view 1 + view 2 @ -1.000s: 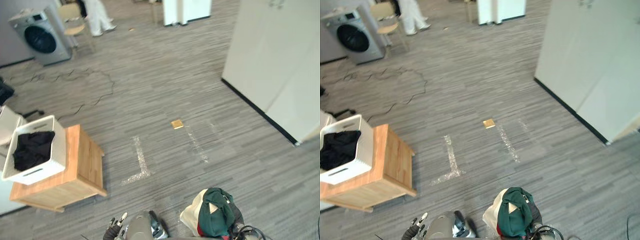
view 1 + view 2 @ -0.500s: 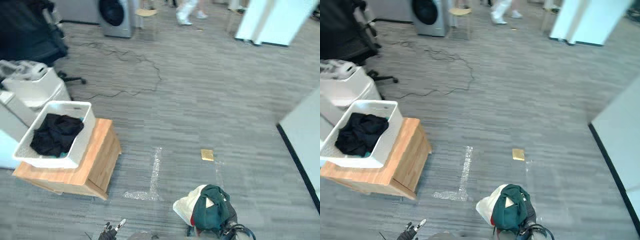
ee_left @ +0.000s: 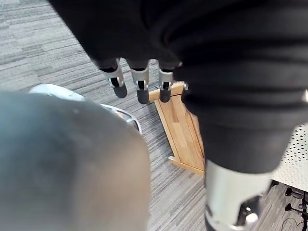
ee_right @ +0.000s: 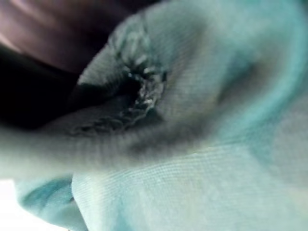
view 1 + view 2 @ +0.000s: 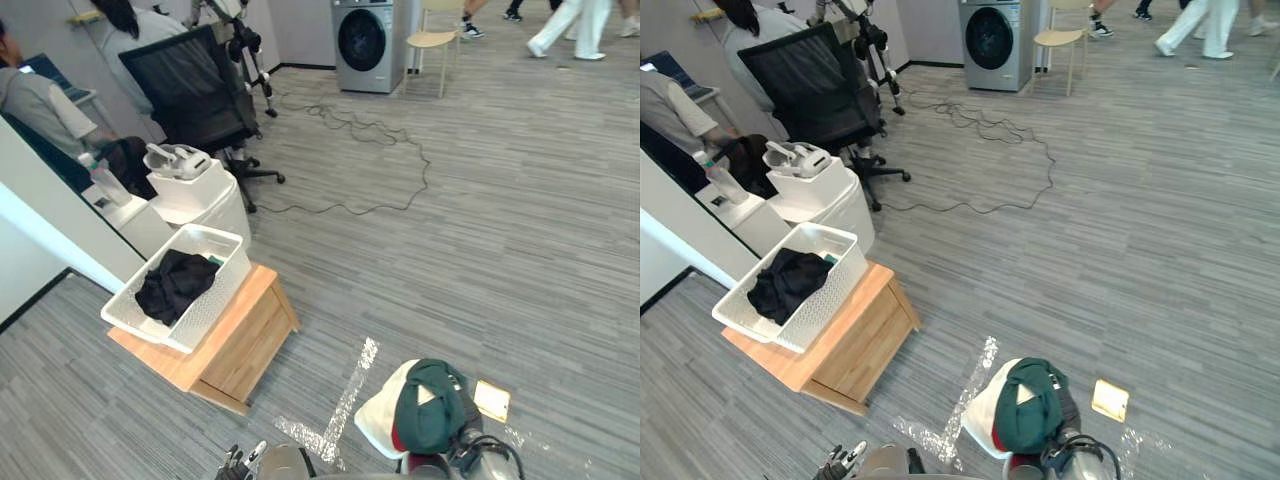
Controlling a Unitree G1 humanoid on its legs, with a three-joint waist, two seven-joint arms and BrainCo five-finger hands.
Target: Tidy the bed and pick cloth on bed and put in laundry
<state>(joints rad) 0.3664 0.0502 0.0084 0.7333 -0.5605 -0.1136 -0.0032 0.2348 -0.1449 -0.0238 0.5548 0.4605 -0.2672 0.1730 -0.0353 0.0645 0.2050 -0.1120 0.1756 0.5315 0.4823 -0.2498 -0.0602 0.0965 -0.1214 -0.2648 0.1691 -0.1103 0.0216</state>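
On the left, one white basket (image 5: 215, 293) holding one black cloth (image 5: 175, 283) sits on one wooden counter (image 5: 245, 340). Near it, the left hand (image 3: 139, 89) hangs relaxed and empty. Rightward, one green-and-white cloth bundle (image 5: 425, 405) covers the right hand, which is holding it. If loosely held, the bundle could slip to the floor (image 5: 500, 200) short of the basket.

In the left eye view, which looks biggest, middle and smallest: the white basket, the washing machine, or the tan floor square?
1. white basket
2. washing machine, though it stands farther off, so it may really be bigger
3. tan square
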